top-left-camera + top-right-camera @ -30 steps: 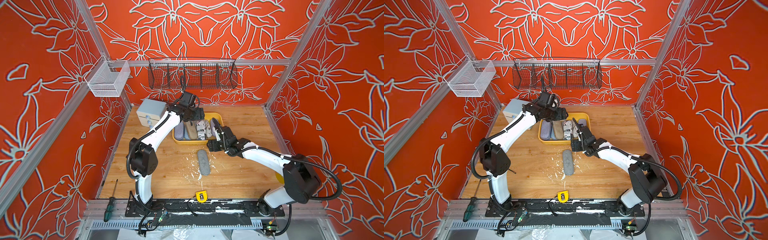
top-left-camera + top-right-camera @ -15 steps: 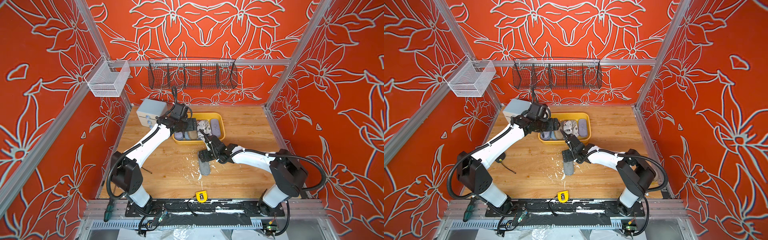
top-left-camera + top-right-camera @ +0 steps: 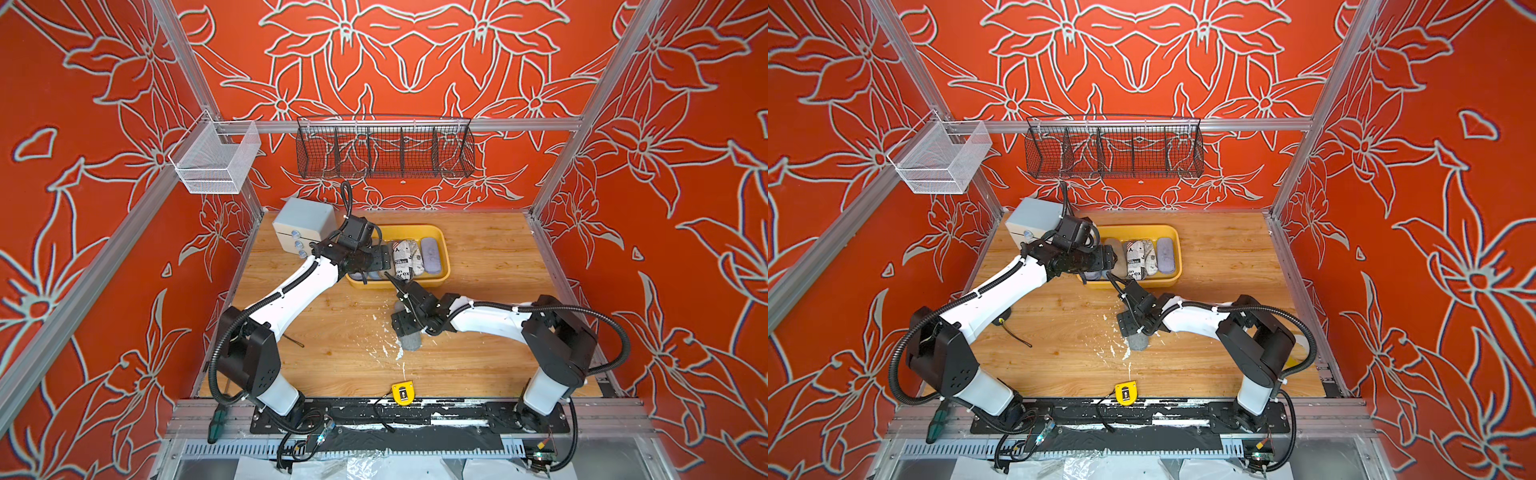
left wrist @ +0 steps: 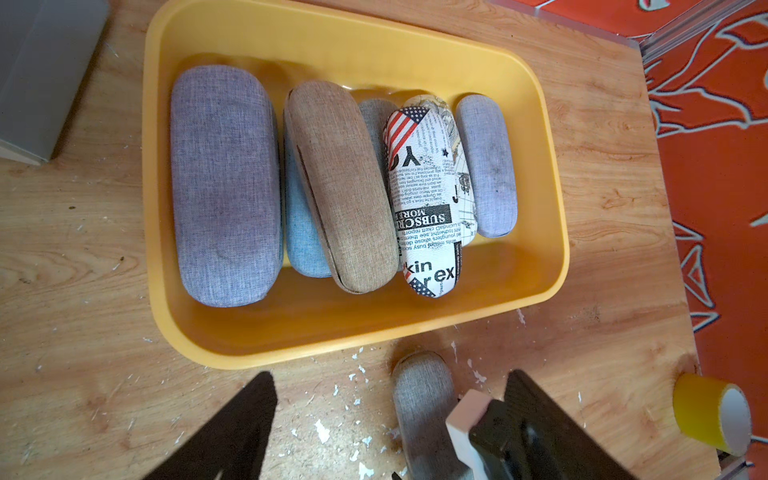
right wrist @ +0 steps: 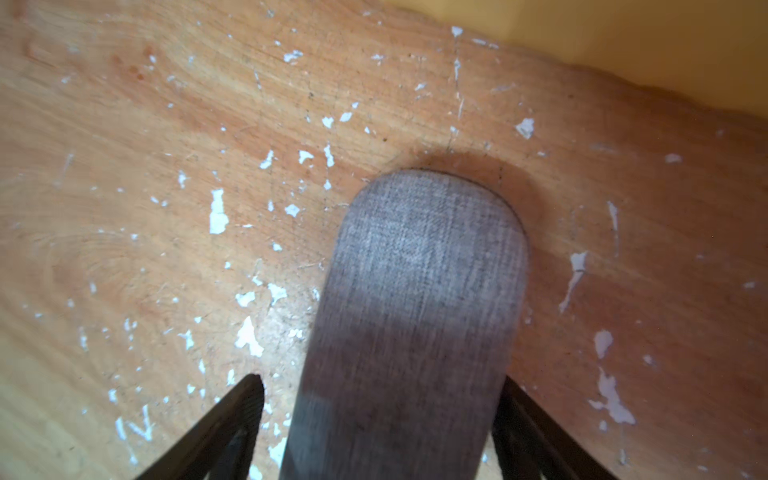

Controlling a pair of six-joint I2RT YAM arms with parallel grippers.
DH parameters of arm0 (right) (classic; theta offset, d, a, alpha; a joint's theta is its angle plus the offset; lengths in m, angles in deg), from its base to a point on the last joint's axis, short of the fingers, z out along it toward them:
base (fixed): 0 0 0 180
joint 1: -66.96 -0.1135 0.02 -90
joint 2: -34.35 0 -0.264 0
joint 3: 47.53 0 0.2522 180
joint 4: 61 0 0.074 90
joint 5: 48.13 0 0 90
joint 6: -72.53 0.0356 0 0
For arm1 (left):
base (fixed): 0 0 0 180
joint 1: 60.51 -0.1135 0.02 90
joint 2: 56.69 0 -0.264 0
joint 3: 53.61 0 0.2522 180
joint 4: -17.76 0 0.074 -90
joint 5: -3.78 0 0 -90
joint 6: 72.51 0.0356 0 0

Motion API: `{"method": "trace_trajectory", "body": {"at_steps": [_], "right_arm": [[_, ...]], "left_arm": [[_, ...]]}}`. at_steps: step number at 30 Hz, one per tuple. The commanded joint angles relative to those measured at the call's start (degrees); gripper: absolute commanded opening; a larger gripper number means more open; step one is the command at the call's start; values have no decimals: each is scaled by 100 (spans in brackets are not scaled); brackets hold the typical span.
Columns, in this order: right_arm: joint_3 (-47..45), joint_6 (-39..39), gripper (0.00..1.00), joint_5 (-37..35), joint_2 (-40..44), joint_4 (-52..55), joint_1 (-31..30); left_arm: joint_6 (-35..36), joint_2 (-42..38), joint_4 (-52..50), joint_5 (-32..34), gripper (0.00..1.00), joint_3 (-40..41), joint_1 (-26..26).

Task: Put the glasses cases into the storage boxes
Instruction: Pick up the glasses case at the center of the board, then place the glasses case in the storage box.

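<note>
The yellow tray (image 4: 291, 332) sits toward the worktop's (image 3: 490, 266) back edge, about midway between left and right, with the drawer cabinet (image 3: 303, 224) just beside it in the back left corner. A yellow roll stands by the right edge, and a tape measure (image 3: 402, 392) lies at the front edge.

In the tray the cases lie side by side, long axes running from its near wall to its far wall:
- a broad lavender case (image 4: 224, 187) against one end wall
- a light blue case (image 4: 303, 241)
- a tan case (image 4: 340, 187) tilted across the blue one
- a newsprint case (image 4: 428, 199) riding on its neighbours
- a slimmer lavender case (image 4: 486, 166)

Bare strips of tray floor show along the near wall and beside the slimmer lavender case.

A grey case (image 5: 415, 291) lies flat on the worktop just in front of the tray. Its long axis runs roughly front to back, and one rounded end points at the near wall, close to it but apart.

The right gripper (image 5: 380, 384) straddles this case with its jaws spread wide. A clear gap shows at one finger (image 5: 245, 399). The other is partly hidden by the case's edge, so it may or may not be touching.

The left gripper (image 4: 390, 376) hangs over the tray's near rim, jaws wide apart with nothing between them.
</note>
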Motion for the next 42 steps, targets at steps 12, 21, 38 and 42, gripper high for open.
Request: {"method": "trace_trajectory", "body": {"at_steps": [12, 21, 38, 42], "right_arm": [[211, 235, 67, -608, 8, 468, -129], [291, -3, 64, -1201, 684, 792, -125], [1348, -920, 64, -1290, 1124, 775, 926], [1695, -1008, 64, -881, 684, 564, 1434]], "left_arm": [[-86, -115, 89, 138, 87, 63, -40], [-119, -345, 41, 209, 87, 189, -197], [-168, -819, 138, 113, 87, 861, -480], [-178, -808, 147, 53, 87, 983, -489]]}}
